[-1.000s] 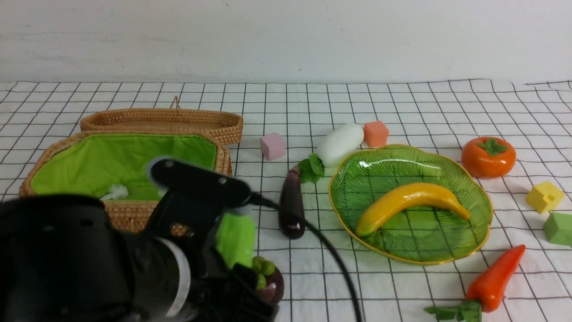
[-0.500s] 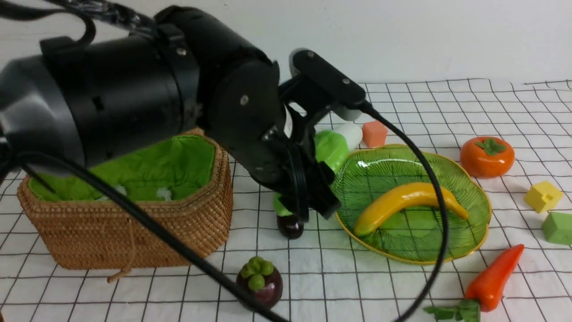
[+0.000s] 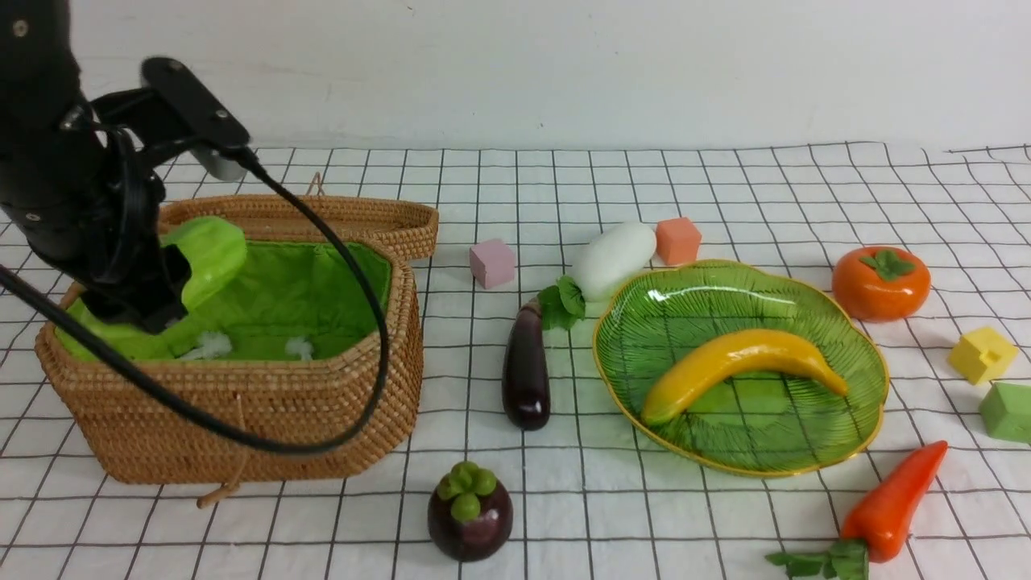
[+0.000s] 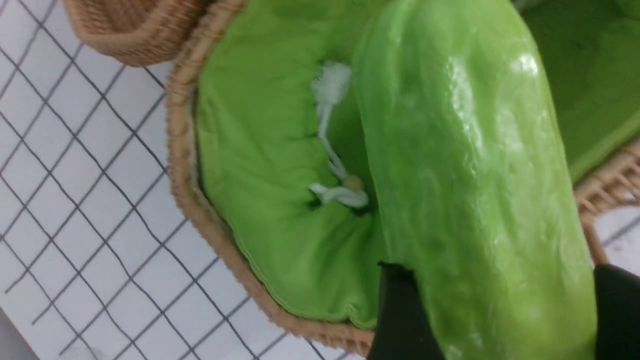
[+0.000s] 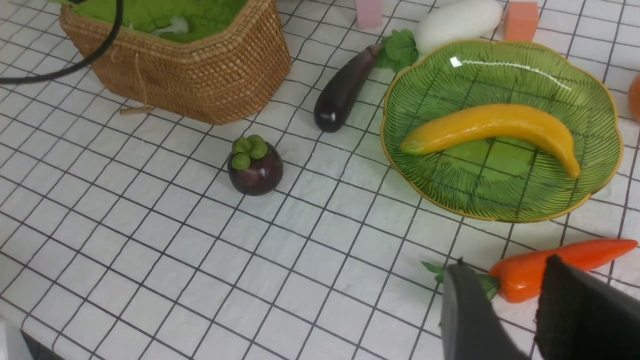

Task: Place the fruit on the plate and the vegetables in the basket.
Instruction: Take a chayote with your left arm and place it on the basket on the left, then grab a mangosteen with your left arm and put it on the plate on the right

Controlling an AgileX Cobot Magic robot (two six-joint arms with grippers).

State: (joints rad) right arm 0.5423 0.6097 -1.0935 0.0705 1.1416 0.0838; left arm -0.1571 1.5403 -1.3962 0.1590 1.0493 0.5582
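My left gripper (image 3: 149, 302) is shut on the light green cucumber (image 3: 211, 250), which hangs tilted over the green-lined wicker basket (image 3: 242, 403). In the left wrist view the cucumber (image 4: 465, 165) fills the space between both black fingers, above the lining. The banana (image 3: 741, 358) lies in the green plate (image 3: 685, 322). On the cloth lie the eggplant (image 3: 525, 370), radish (image 3: 616, 259), mangosteen (image 3: 469, 515), persimmon (image 3: 880, 282) and carrot (image 3: 894, 503). My right gripper (image 5: 505, 265) is open and empty, held high above the table.
The shallow wicker lid (image 3: 298, 216) sits behind the basket. Foam cubes are scattered about: pink (image 3: 491, 263), orange (image 3: 677, 240), yellow (image 3: 980, 353) and green (image 3: 1007, 411). The left arm's black cable (image 3: 354, 266) loops over the basket's front.
The left arm has carried the cucumber from low at the front, up past the middle of the table, then left to above the basket. Nothing on the cloth has moved.
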